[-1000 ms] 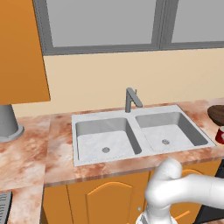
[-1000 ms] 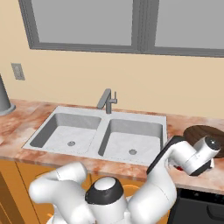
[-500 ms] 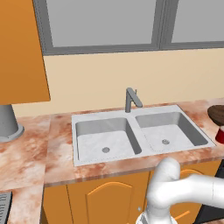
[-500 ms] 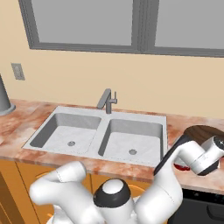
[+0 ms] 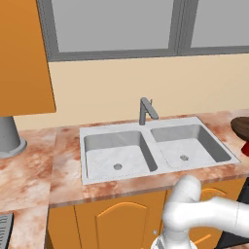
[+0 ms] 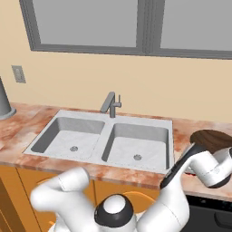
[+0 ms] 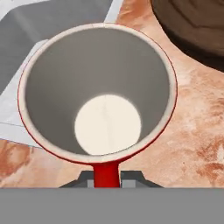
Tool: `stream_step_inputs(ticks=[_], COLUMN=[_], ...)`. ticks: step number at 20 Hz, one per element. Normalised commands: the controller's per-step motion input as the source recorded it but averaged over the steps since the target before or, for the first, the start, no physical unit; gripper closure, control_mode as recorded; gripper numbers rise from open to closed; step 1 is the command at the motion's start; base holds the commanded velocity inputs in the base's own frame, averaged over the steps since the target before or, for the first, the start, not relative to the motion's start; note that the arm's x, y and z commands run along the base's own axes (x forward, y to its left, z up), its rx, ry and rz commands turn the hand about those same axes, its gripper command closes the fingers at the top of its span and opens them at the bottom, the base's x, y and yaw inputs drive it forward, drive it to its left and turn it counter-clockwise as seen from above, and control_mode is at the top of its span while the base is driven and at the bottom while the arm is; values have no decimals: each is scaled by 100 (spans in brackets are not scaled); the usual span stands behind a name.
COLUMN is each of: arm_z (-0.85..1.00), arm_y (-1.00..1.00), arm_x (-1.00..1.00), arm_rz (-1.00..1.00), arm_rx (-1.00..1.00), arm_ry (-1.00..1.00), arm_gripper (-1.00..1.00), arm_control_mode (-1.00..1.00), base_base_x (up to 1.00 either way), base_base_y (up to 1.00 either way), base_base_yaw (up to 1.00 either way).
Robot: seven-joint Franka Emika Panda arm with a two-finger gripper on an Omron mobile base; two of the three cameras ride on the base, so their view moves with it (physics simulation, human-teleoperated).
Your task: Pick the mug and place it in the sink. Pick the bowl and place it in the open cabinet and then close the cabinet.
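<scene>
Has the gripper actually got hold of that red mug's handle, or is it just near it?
Touching. In the hand view the gripper is shut on the mug: its two dark fingertips press against either side of the red handle, with no gap showing.

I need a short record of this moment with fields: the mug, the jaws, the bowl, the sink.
mug: red outside, pale inside, upright on the counter, seen from above in the hand view
jaws: shut on the mug's red handle, one on each side
gripper
bowl: dark brown, on the counter just beyond the mug
sink: both basins empty, left of the mug
</scene>
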Motion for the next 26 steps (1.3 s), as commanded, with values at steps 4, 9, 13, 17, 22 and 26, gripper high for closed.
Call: stream_step_inputs(ticks=[4,9,13,17,22,26], arm_z=[28,76,63,50,31,12], arm_y=[84,99,100,89,41,13], arm_x=[-79,-7,2,22,25,18], arm_rz=[3,7,8,3,6,9], arm_rx=[-8,-30,-37,-30,-9,0], arm_ry=[-54,-18,-3,10,31,21], arm_gripper=[100,100,100,100,100,100], arm_control_mode=[-100,-100,-100,-100,-100,-100], base_base_x=[0,0,0,0,0,0], base_base_y=[0,0,0,0,0,0], base_base_yaw=[0,0,0,0,0,0])
